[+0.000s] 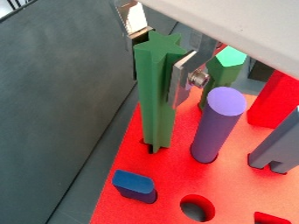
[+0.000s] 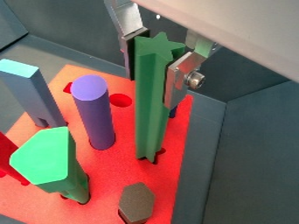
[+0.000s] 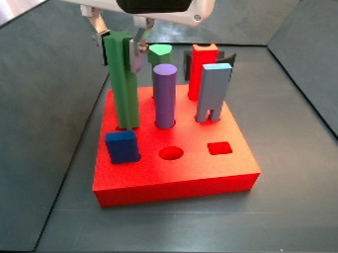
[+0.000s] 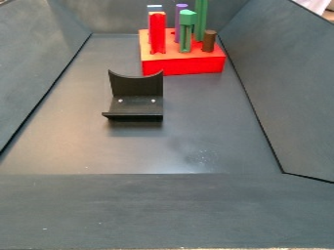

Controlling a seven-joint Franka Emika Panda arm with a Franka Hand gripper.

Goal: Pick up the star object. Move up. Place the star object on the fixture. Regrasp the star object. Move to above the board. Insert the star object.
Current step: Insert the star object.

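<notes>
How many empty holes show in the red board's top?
2: a round hole and a square hole, near the board's front edge in a side view. More may be hidden. The gripper grips the star object's top.

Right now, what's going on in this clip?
The arm's hand is at the top of the star object, its silver fingers on either side of the green peg near a corner of the board. The peg stands upright with its lower end just over a hole in the red slab, beside the purple cylinder. Whether the pads are pressing on it cannot be told. The fixture sits bare on the floor, apart from the board.
</notes>
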